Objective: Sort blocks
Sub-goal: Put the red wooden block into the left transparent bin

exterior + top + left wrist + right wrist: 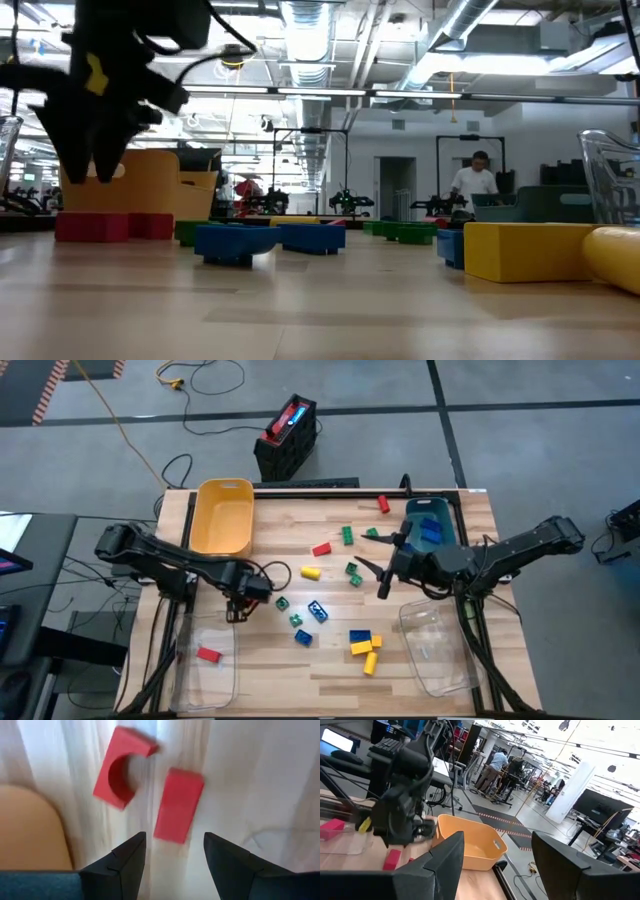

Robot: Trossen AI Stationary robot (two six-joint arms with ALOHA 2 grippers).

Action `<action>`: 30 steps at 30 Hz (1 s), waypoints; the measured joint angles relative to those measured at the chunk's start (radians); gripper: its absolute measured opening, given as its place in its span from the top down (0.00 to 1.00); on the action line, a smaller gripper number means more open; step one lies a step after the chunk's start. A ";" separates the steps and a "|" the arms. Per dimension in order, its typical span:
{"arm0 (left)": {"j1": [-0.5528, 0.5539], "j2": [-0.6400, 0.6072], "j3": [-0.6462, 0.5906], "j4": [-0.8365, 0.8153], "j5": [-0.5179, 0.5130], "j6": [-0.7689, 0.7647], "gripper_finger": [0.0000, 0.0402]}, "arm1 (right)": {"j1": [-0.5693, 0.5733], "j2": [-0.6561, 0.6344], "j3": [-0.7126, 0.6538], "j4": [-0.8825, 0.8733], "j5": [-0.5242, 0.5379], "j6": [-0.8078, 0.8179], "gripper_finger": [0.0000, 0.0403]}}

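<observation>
Small blocks in red, yellow, green and blue lie scattered on the wooden table [330, 660]. My left gripper [238, 607] points down, open, just above two red blocks: an arch-shaped one [120, 770] and a flat one [177, 805]. In the low view its fingers [95, 160] end clear of those red blocks [110, 227]. In the high view the gripper hides them. My right gripper [375, 572] hovers open over the table's middle right, beside green blocks [353, 572]. In its wrist view the open fingers [495, 865] frame the yellow bin.
A yellow bin [222, 517] stands at the far left. A teal bin [430, 525] holding blue blocks stands at the far right. One clear bin [205, 655] with a red block sits near left, another clear bin [435, 645] near right. People work in the room behind [478, 180].
</observation>
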 joint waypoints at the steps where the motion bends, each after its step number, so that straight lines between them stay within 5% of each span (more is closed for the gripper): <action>1: 0.001 0.024 0.000 0.012 0.000 0.012 0.52 | -0.001 0.000 0.000 0.000 0.000 0.000 0.38; 8: 0.006 0.191 0.014 0.053 0.008 0.087 0.52 | 0.006 0.000 0.000 -0.005 0.000 0.003 0.38; 20: 0.009 0.191 0.020 0.054 0.020 0.105 0.52 | 0.006 0.000 0.000 -0.004 0.000 0.002 0.38; 30: 0.008 0.191 0.020 0.069 0.039 0.154 0.68 | 0.006 0.000 0.000 -0.004 0.000 0.001 0.38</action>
